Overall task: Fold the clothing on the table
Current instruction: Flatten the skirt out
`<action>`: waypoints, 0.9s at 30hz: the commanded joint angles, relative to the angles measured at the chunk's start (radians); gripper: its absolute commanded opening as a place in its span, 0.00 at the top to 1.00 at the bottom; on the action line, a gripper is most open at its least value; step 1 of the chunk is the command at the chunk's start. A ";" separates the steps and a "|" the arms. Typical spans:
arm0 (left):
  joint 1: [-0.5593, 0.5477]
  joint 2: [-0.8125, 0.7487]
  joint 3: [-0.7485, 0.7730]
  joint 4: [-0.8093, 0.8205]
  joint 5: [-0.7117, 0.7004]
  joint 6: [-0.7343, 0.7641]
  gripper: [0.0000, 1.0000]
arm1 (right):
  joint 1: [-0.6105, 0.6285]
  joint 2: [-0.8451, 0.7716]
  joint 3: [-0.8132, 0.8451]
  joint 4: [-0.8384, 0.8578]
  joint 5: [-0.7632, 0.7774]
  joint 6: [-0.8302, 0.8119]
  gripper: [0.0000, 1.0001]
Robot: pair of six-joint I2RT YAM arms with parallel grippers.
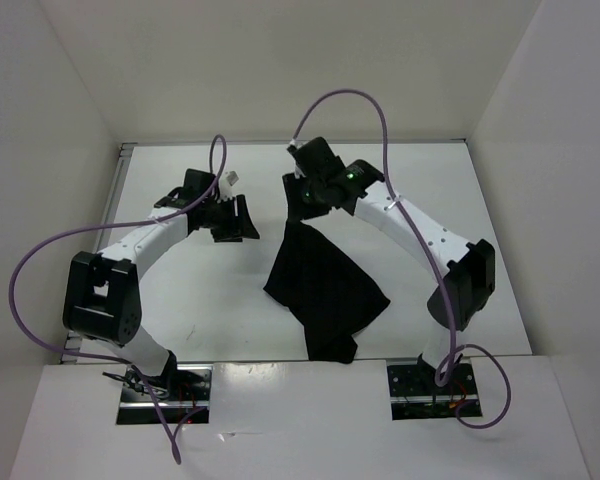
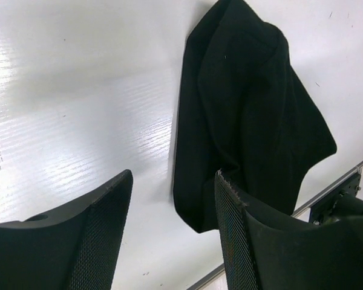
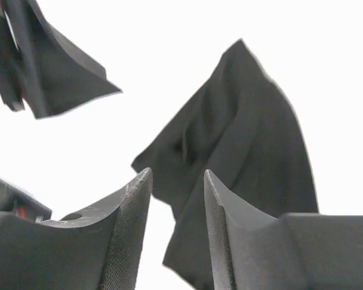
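The black clothing (image 1: 325,285) lies bunched on the white table (image 1: 180,300), narrow at its far end and wider toward the near edge. My right gripper (image 1: 298,205) hovers over that narrow far end. In the right wrist view its jaws (image 3: 177,171) stand open with nothing between them, and the clothing (image 3: 242,139) is below. My left gripper (image 1: 242,220) is to the left of the garment, open and empty. In the left wrist view it (image 2: 173,173) sits above bare table beside the clothing's (image 2: 248,115) edge.
White walls close in the table on the left, right and far sides. A metal rail (image 2: 333,187) runs along the table's near edge by the arm bases. Purple cables (image 1: 40,270) loop from both arms. The left gripper's fingers (image 3: 48,72) show at the right wrist view's upper left.
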 commanded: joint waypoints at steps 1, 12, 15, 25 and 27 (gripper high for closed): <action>0.016 -0.009 -0.005 0.001 0.004 0.024 0.36 | -0.004 0.102 0.146 -0.043 0.211 -0.109 0.55; 0.026 0.011 -0.024 0.010 0.024 0.024 0.36 | 0.005 0.287 0.224 0.072 0.319 -0.356 0.63; 0.026 0.011 -0.024 0.010 0.015 0.024 0.36 | 0.005 0.297 0.201 0.121 0.328 -0.393 0.64; 0.026 0.020 -0.024 0.001 0.006 0.024 0.36 | 0.014 0.388 0.207 0.146 0.271 -0.434 0.57; 0.026 0.021 -0.024 0.001 0.006 0.024 0.36 | 0.014 0.400 0.217 0.146 0.271 -0.434 0.56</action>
